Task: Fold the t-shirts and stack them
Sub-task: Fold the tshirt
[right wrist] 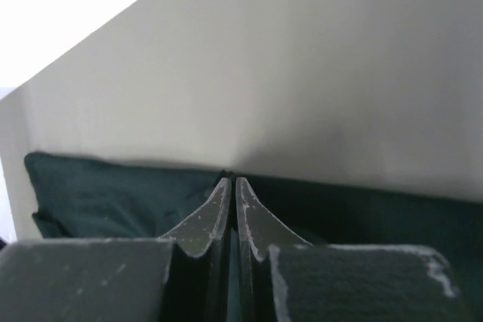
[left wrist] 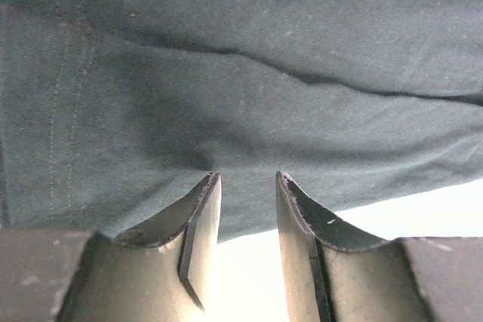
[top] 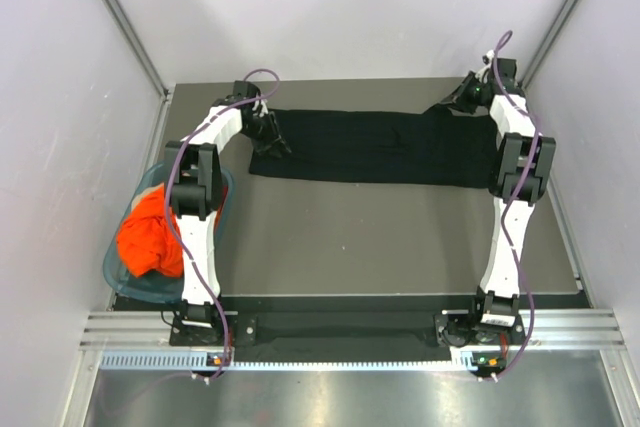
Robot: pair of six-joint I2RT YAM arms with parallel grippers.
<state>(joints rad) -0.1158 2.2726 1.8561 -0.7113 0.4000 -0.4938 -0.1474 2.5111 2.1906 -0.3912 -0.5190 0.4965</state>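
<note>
The black t-shirt (top: pixel 380 147) lies folded into a long flat strip across the far half of the table. My left gripper (top: pixel 272 139) is at its left end, low over the near edge. In the left wrist view the jaws (left wrist: pixel 247 179) are open, with the cloth (left wrist: pixel 264 73) just past the tips and nothing between them. My right gripper (top: pixel 458 102) is at the shirt's far edge, short of the right corner, where the cloth rises to it. In the right wrist view the jaws (right wrist: pixel 232 180) are shut on a thin edge of the shirt (right wrist: pixel 98 194). The orange t-shirt (top: pixel 150 237) lies bunched in the basket.
The teal plastic basket (top: pixel 113 265) sits at the table's left edge beside the left arm. The grey table top (top: pixel 360 237) spreads in front of the black shirt. White enclosure walls (right wrist: pixel 302 73) stand close behind and beside the right gripper.
</note>
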